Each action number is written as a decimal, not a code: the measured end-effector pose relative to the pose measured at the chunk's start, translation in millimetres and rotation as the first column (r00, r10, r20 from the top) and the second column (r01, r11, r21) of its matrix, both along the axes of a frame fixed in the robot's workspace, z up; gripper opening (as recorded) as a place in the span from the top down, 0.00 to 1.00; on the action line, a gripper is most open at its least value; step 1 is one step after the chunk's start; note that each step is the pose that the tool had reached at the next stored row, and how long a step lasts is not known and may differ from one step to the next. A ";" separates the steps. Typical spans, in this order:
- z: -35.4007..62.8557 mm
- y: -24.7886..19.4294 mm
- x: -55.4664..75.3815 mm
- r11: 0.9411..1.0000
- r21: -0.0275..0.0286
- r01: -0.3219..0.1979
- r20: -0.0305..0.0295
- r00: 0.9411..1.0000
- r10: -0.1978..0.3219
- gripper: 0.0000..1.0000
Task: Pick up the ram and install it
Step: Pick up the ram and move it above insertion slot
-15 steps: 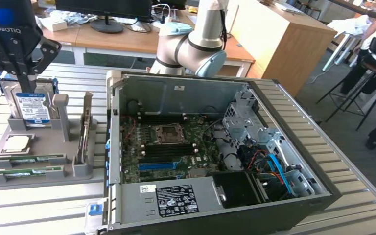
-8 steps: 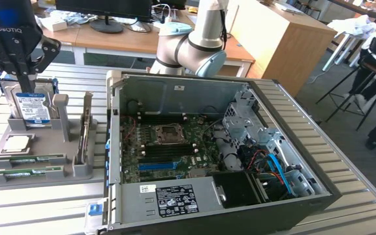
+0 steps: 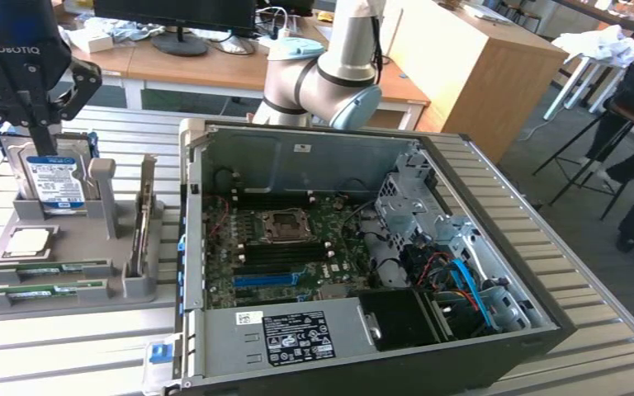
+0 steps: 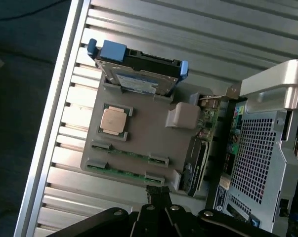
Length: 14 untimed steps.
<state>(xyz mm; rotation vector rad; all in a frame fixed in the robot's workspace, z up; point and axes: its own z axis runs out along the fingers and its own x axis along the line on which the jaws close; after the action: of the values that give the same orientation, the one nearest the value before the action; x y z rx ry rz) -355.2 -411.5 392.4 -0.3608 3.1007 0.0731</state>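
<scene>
The step in hand is judged to be the approach for the pick: nothing has been grasped, and the gripper (image 3: pixel 37 140) (image 4: pixel 157 191) hangs with its jaws drawn together and empty over the grey holder (image 3: pixel 80 239) (image 4: pixel 149 133), at the end where the ram sticks are. The ram (image 3: pixel 47 268) (image 4: pixel 130 154) stands on edge in its cradle at that end of the holder, just beside a second stick (image 3: pixel 40 290) (image 4: pixel 120 171) of the same kind and near the processor (image 3: pixel 27 241) (image 4: pixel 113 120); which of the two is meant cannot be told. The holder rests on the slatted worktop (image 3: pixel 75 355) (image 4: pixel 188 29) near the edge at the exterior view's left, close beside the open computer case (image 3: pixel 295 153). A grasp is judged to call for the jaws to be parted, lowered to the ram, and turned square to the thin stick. The place of installation is given by the exterior view: the motherboard (image 3: pixel 284 247) and its long slots (image 3: pixel 295 254) lie bare inside the case. The holder's layout is given from above by the wrist view, with both sticks parallel and the gripper above them.
</scene>
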 end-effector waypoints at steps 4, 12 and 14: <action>-0.1 0.0 0.0 0.997 0.000 -0.073 0.000 0.997 0.073 0.90; -0.3 0.0 0.0 0.976 0.000 -0.217 0.000 0.976 0.217 0.90; -0.4 0.0 0.0 0.968 0.000 -0.252 0.000 0.968 0.252 0.90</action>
<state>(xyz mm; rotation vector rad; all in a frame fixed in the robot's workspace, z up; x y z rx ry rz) -355.2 -411.5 392.0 -0.7527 3.0357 0.0764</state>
